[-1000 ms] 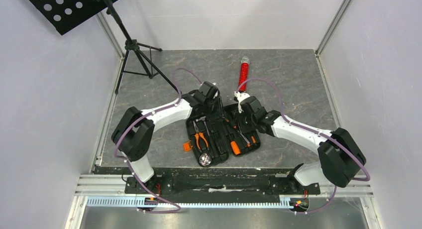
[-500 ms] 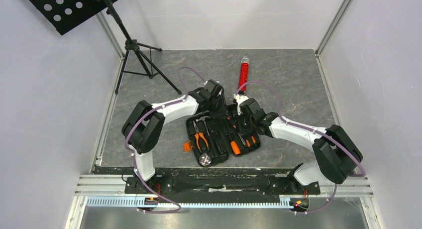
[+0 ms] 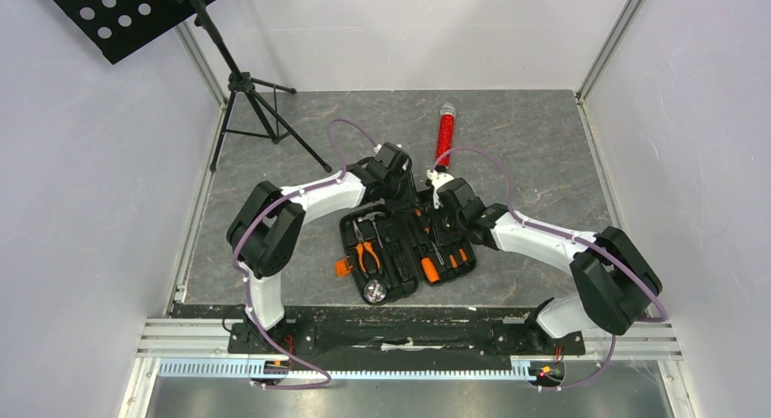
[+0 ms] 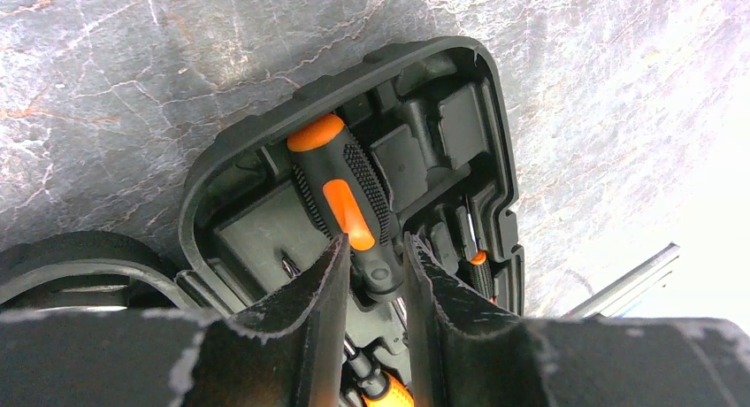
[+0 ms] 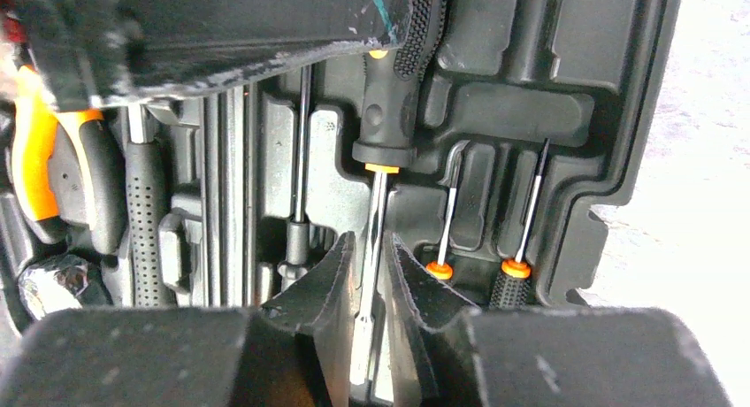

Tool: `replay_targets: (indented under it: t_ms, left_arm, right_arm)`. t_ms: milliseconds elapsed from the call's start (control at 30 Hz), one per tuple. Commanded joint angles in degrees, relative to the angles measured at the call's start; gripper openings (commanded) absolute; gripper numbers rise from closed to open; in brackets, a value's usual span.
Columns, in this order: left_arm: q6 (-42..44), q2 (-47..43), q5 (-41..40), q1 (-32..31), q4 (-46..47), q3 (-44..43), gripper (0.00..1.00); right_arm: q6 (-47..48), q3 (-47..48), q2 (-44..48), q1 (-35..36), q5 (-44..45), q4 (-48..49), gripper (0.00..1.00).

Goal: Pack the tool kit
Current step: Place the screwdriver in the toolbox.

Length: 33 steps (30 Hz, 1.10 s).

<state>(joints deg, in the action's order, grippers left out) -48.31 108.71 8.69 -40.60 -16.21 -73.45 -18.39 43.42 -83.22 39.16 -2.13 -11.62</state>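
Note:
The tool kit case [image 3: 397, 295] lies open on the table between both arms. In the left wrist view an orange-and-black screwdriver handle [image 4: 340, 190] lies in a slot at the case's far end. My left gripper [image 4: 376, 246] is part open over the handle's lower neck. The same screwdriver's steel shaft [image 5: 378, 208] runs between the fingers of my right gripper [image 5: 371, 243]. Those jaws stand a little wider than the shaft, so the right gripper is narrowly open. Two small screwdrivers [image 5: 440, 267] sit in slots just right of it. Orange pliers [image 3: 366, 254] rest in the left half.
A red tube [image 3: 445, 130] lies on the table behind the case. A black tripod stand [image 3: 247, 89] is at the back left. An orange latch [image 3: 342, 266] juts from the case's left edge, and a shiny round piece [image 3: 375, 292] sits at its near edge.
My left arm has folded in and its gripper has shifted right, over the case's far edge. The right gripper has hardly moved.

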Motion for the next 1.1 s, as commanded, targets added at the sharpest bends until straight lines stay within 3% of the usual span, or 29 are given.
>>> replay_targets:
  t_ms: [0, 467, 1067]
  left_arm:
    - [1.21, -2.47, -0.13, -0.18, 0.83, -2.07, 0.35]
    - [1.82, 2.81, 1.57, -1.03, -1.59, -4.77, 0.27]
    - [0.92, 5.28, 1.52, -0.97, -2.78, -4.52, 0.22]
  right_arm:
    - [1.80, 4.31, 2.79, -0.07, 1.00, -4.31, 0.20]
    - [1.46, 2.94, 3.93, 0.15, -1.21, -12.76, 0.09]
    - [0.48, 5.51, 3.35, 2.75, -3.14, -18.50, 0.11]
